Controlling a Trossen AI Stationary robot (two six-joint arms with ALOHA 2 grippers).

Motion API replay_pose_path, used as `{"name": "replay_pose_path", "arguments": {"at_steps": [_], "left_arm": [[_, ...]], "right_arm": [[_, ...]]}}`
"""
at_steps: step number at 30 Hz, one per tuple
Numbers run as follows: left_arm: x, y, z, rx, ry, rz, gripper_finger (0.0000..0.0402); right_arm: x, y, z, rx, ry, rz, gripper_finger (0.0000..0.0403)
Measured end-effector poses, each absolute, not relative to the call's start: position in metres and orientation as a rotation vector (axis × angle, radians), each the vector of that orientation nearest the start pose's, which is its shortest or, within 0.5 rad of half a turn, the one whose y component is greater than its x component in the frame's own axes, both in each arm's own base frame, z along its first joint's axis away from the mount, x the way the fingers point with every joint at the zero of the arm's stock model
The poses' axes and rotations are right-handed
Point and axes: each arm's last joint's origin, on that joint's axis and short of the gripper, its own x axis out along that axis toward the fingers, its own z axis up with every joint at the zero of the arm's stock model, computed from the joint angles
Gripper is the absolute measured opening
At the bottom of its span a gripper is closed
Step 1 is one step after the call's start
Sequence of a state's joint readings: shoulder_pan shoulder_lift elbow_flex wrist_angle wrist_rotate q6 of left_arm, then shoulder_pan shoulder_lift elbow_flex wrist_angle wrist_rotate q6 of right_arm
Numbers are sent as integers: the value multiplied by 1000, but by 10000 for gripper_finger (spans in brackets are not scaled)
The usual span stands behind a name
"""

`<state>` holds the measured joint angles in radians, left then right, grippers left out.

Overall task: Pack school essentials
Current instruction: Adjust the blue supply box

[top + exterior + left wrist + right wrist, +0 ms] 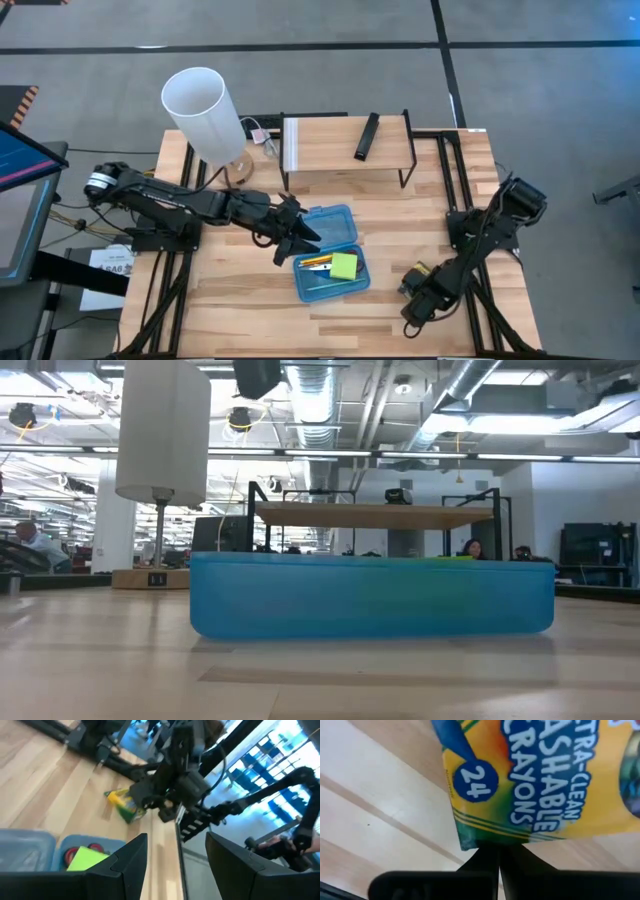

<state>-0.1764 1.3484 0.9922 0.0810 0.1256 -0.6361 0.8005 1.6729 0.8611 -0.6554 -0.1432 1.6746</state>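
Observation:
An open blue case (pixel 325 250) lies mid-table, and the low view shows its long wall (pixel 372 595). Inside it are a green sticky-note pad (pixel 343 265), yellow and orange pencils (pixel 318 262) and something red (pixel 75 854). My left gripper (pixel 298 243) hangs open over the case's left end with nothing between its fingers (pixel 131 861). To the right of the case the yellow-green crayon box (pixel 417 272) lies on the table. My right gripper (pixel 420 288) points down over it, shut, with its tips (pixel 499 854) at the box's green-striped end (pixel 490 837). My right gripper's shut fingertips stand at the crayon box's green-striped end (pixel 490 837), coming from above and pointing down. I cannot tell whether they touch the box. The box lies on the table.
A tall white cylinder on a stand (pixel 205 110) is at the far left. A wooden riser (pixel 345 145) at the far edge carries a slim black bar (pixel 367 135). Black frame rails run along the table's left and right sides.

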Motion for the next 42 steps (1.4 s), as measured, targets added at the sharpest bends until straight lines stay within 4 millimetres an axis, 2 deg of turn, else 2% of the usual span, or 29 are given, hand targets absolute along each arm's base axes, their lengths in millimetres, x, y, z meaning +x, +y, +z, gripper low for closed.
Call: {"name": "replay_pose_path", "arguments": {"at_steps": [8, 14, 20, 26, 32, 36, 42], "left_arm": [[313, -59, 291, -661, 389, -180, 187], [318, -57, 284, -667, 405, -161, 187], [320, -54, 283, -668, 395, -133, 187], [321, -49, 281, -615, 384, -85, 187], [333, -50, 260, -610, 438, -59, 187], [339, -51, 249, -645, 473, -64, 187], [340, -56, 248, -647, 473, -71, 187]], "right_arm": [[167, 179, 145, 628, 1593, -685, 13], [163, 171, 139, 662, 1590, -684, 10], [161, 161, 132, 777, 1514, -681, 7], [167, 144, 136, 799, 1458, -663, 7], [184, 129, 140, 763, 1365, -574, 7], [191, 125, 152, 771, 1326, -472, 6], [189, 121, 191, 756, 1183, -341, 6]]}}
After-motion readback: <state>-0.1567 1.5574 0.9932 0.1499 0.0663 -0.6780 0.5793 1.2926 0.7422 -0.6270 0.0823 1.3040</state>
